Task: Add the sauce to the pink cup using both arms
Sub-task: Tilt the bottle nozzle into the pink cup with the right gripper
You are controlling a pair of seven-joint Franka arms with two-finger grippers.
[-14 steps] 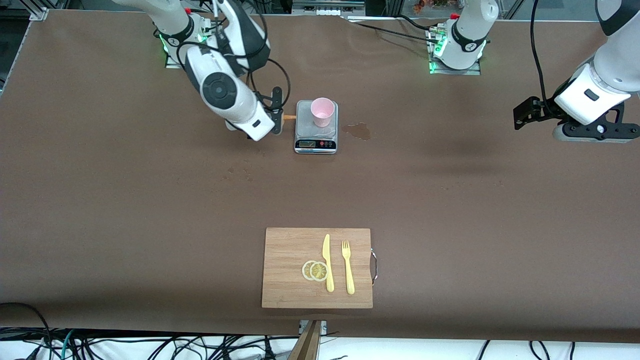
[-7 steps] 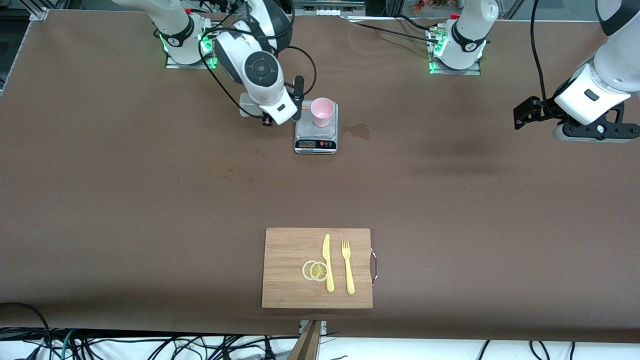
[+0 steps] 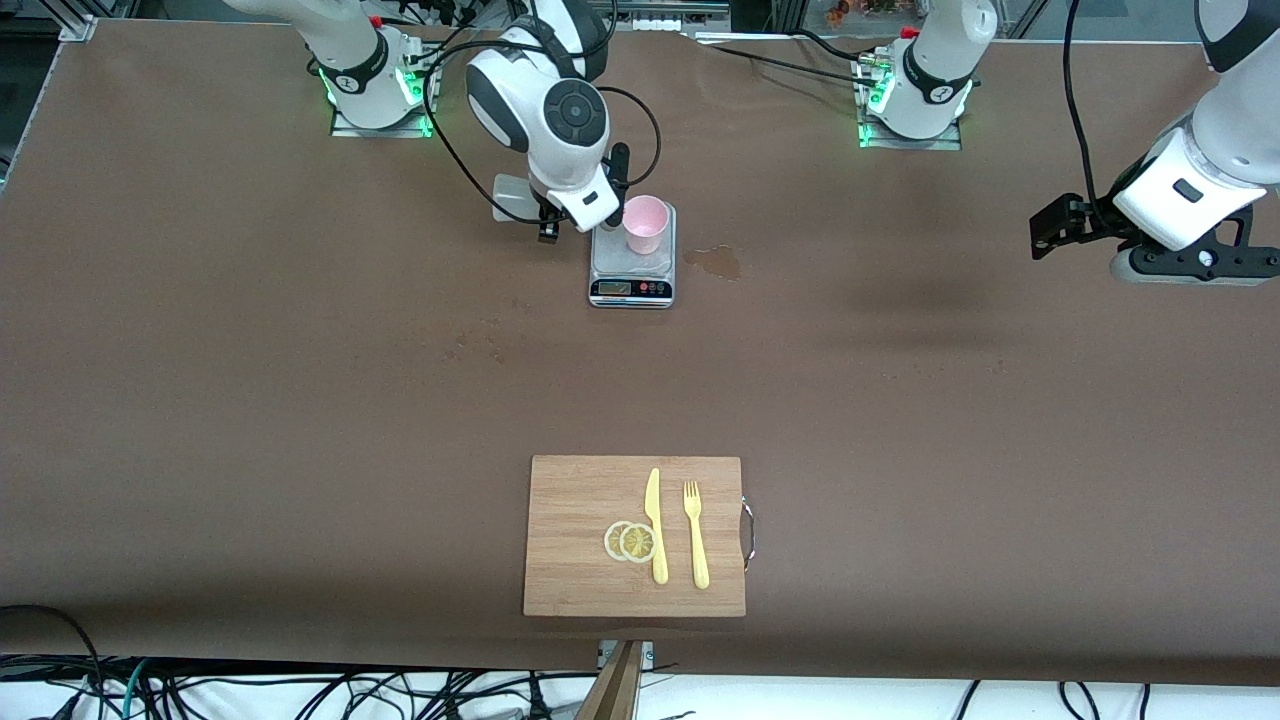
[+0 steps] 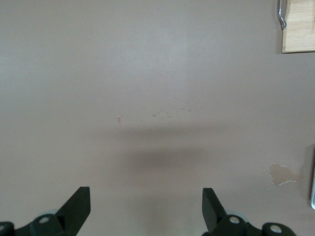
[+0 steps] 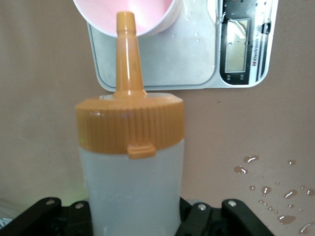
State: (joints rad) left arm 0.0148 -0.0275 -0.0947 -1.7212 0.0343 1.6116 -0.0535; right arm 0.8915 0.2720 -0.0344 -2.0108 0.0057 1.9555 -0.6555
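The pink cup (image 3: 645, 222) is being carried upright on the plate of a kitchen scale (image 3: 632, 262), which is resting on the brown desk (image 3: 300, 400) between the two arm bases. The right end effector (image 3: 607, 206) is being held over the scale's edge toward the right arm's end of the desk, just beside the cup. In the front view the sauce bottle is being hidden by the right arm's wrist. It is being shown only by the right wrist view: the sauce bottle (image 5: 132, 172) is being clamped between the right end effector's fingers, tipped toward the cup, and its orange nozzle (image 5: 127, 54) is being pointed over the cup's rim (image 5: 133, 19). The scale's display (image 5: 235, 49) and water droplets (image 5: 266, 189) on the desk are also being picked up in that view.

The left end effector (image 3: 1060, 226) is being held in wait above bare desk toward the left arm's end. Its fingers (image 4: 76, 209) are being kept wide apart with nothing between them, as seen in the left wrist view. A wet patch (image 3: 715, 262) is lying on the desk just beside the scale; it is also being caught in the left wrist view.

Nearer the front camera, a wooden cutting board (image 3: 580, 490) is carrying a yellow knife (image 3: 654, 525), a yellow fork (image 3: 695, 535) and two lemon slices (image 3: 630, 541) touching the knife. Only one corner of the board and its metal handle (image 4: 280, 14) are being caught by the left wrist view.
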